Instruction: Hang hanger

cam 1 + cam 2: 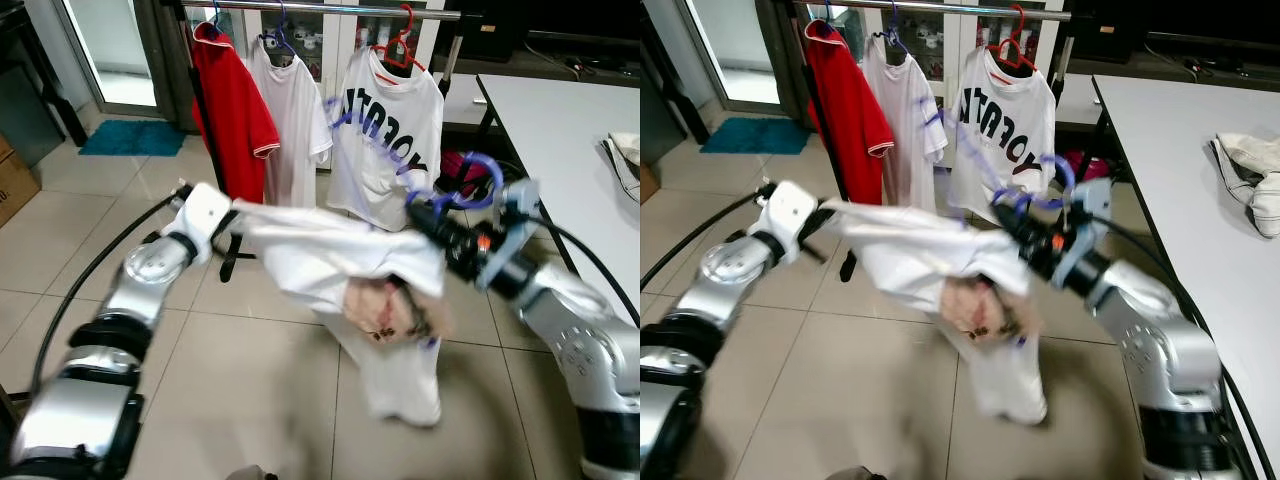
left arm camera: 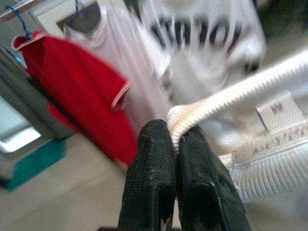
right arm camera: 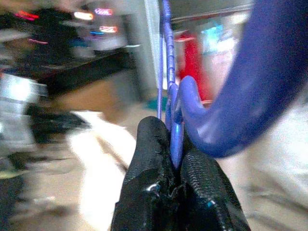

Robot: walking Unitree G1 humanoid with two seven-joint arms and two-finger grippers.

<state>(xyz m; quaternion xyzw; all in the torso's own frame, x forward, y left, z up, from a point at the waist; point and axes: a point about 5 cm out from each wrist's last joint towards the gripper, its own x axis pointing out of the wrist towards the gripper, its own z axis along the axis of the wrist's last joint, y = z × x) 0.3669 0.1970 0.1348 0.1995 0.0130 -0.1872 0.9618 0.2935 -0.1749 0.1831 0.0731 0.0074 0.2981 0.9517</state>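
Right end effector [image 3: 175, 159] grips blue hanger [image 3: 250, 91]; left end effector [image 2: 175, 144] pinches white shirt's [image 1: 320, 255] collar.

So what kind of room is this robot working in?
Probably a laundry or clothes-sorting room in a home: a clothes rail hung with T-shirts, a tiled floor, and a white table with folded laundry.

— What do you see ahead?
— Your right end effector [image 1: 1012, 222] grips a blue plastic hanger [image 1: 1035, 190]; your left end effector [image 1: 828, 212] pinches the blurred white cotton T-shirt [image 1: 940, 265].
— And behind?
— A metal clothes rail [image 1: 940, 9] carrying three shirts.
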